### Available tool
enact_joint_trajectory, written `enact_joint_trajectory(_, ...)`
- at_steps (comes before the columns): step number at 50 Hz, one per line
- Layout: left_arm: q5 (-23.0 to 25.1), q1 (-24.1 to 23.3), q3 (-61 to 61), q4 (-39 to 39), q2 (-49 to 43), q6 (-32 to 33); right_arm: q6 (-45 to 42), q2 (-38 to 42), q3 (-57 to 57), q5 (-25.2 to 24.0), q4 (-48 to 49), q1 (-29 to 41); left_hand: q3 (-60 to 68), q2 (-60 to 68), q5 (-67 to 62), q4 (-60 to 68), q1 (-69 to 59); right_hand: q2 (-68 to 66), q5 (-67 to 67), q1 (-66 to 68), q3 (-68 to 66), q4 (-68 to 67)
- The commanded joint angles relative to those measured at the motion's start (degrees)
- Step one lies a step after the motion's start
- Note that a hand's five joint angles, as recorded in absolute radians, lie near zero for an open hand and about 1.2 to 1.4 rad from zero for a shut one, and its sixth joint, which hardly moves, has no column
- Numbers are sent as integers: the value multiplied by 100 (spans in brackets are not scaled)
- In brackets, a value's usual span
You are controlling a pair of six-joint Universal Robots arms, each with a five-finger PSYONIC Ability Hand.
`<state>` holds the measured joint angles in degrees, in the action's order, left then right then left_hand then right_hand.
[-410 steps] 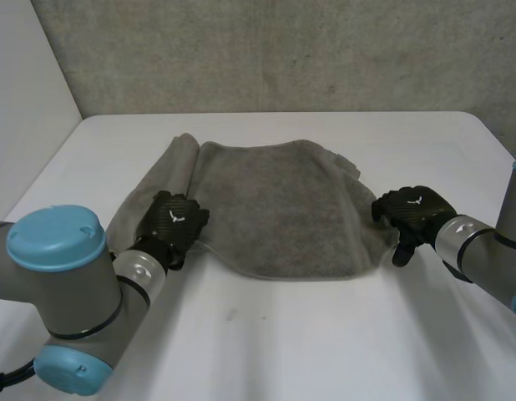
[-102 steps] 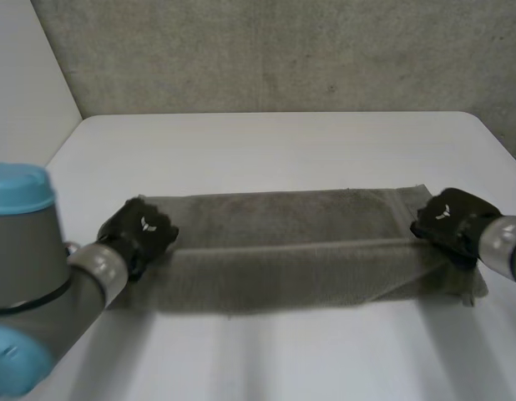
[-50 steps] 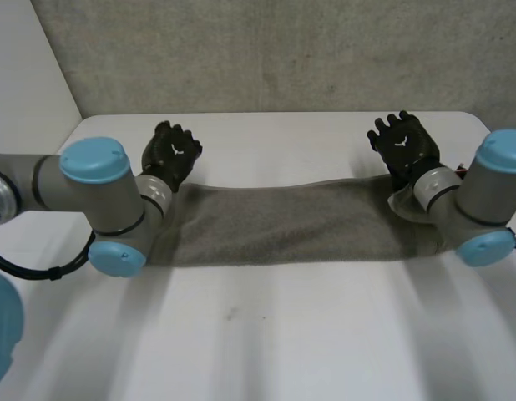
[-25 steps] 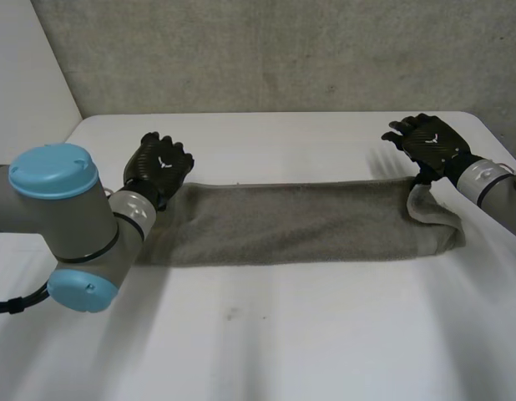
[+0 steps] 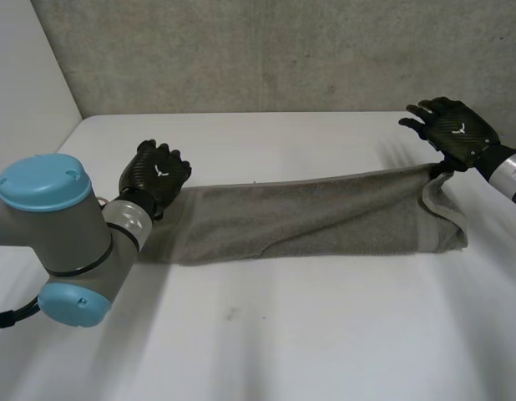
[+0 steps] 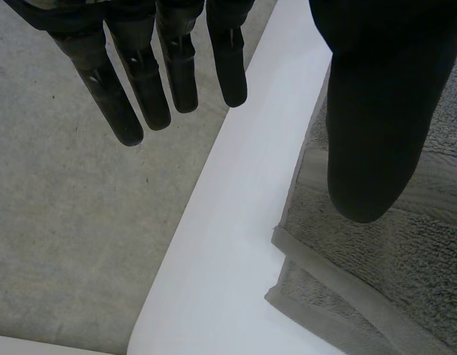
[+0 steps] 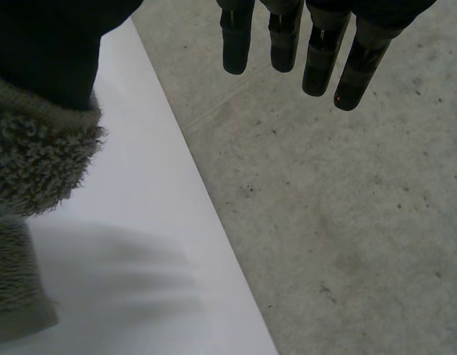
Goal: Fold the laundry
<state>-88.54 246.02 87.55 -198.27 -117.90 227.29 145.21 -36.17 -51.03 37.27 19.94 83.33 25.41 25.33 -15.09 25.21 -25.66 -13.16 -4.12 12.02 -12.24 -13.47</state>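
Towel [image 5: 308, 221] hangs from right robot hand [image 5: 457, 129].

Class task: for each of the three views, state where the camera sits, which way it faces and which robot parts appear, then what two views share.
Head view: between and behind the arms, facing down at the table and towel; left hand and right hand show.
Left wrist view: on the left wrist, facing along the palm past the table's edge; its straight fingers and thumb show.
Right wrist view: on the right wrist, facing likewise; its straight fingers show.
Shared: every view shows the towel.
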Motion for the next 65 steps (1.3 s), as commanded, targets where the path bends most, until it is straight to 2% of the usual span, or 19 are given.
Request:
enact_joint_trajectory(1, -14, -37, 16, -115, 4, 0, 1445, -127, -267, -27, 10, -28, 297, 305, -329, 317, -272, 316, 412, -202, 224, 347)
enact_joint_trajectory(7, -5, -54, 113, -115, 48, 0, 3335, -171, -214, 210, -25, -28, 297, 305, -329, 317, -272, 316, 412, -202, 224, 347)
enact_joint_trajectory(10, -5, -54, 131, -115, 65, 0, 3820, -346, -275, 447, -113, -28, 297, 305, -329, 317, -272, 316, 412, -202, 224, 347)
enact_joint_trajectory(13, 4, -46, 157, -115, 56, 0, 3928, -461, -311, 527, -236, -19, 297, 305, -329, 317, -272, 316, 412, -202, 224, 347)
enact_joint_trajectory(18, 4, -37, 157, -115, 56, 0, 4007, -786, -206, 615, -1560, -10, 297, 305, -329, 317, -272, 316, 412, -202, 224, 347)
enact_joint_trajectory(22, -5, -46, 166, -115, 65, 0, 4033, -980, -144, 755, -2020, 25, 297, 305, -329, 317, -272, 316, 412, -202, 224, 347)
enact_joint_trajectory(26, -14, -63, 209, -115, 92, 0, 3937, -1339, -310, 1360, -2284, 34, 297, 305, -329, 317, -272, 316, 412, -202, 224, 347)
enact_joint_trajectory(30, -5, -63, 297, -124, 127, 0, 3699, -1736, -750, 1643, -2381, 87, 297, 305, -329, 317, -272, 316, 412, -202, 224, 347)
enact_joint_trajectory(35, -5, -63, 385, -141, 162, -9, 2565, -2465, -1937, 1977, -2381, 280, 297, 305, -329, 317, -272, 316, 412, -202, 224, 347)
enact_joint_trajectory(37, -5, -63, 412, -133, 180, -27, 1787, -2824, -2689, 2397, -2328, 429, 297, 305, -329, 317, -272, 316, 412, -202, 224, 347)
enact_joint_trajectory(40, -14, -63, 421, -141, 188, -71, 1520, -2931, -2982, 2733, -2302, 517, 297, 305, -329, 317, -272, 316, 412, -202, 224, 347)
enact_joint_trajectory(41, -14, -63, 421, -141, 188, -106, 1406, -2957, -3174, 3090, -2223, 639, 297, 305, -329, 317, -272, 316, 412, -202, 224, 347)
enact_joint_trajectory(42, -14, -63, 421, -141, 197, -158, 1388, -2949, -3280, 3407, -2075, 771, 297, 305, -329, 317, -272, 316, 412, -202, 224, 347)
enact_joint_trajectory(43, -14, -63, 421, -141, 197, -159, 1388, -2949, -3281, 3410, -2073, 772, 297, 305, -329, 317, -272, 316, 412, -202, 224, 347)
enact_joint_trajectory(45, -14, -72, 421, -150, 197, -220, 1370, -2826, -3413, 3821, -1697, 982, 297, 305, -329, 317, -272, 316, 412, -202, 224, 347)
enact_joint_trajectory(51, -14, -72, 429, -185, 215, -668, 1309, -2307, -3299, 4060, -1291, 1089, 297, 305, -329, 317, -272, 173, 269, -59, 81, 204)
enact_joint_trajectory(53, -5, -72, 482, -194, 215, -878, 1309, -2010, -3107, 4156, -1029, 1089, 297, 305, -329, 317, -272, -412, -316, 527, -505, -381)
enact_joint_trajectory(56, -5, -72, 500, -212, 206, -958, 1317, -1658, -2826, 4367, -703, 1089, 297, 305, -329, 317, -272, -1185, -1090, 1300, -1278, -1154)
enact_joint_trajectory(65, -5, -19, 667, -343, 206, -1029, 1326, -1024, -1989, 4807, -482, 1027, 297, 305, -329, 317, -272, -2014, -1918, 2128, -2106, -1982)
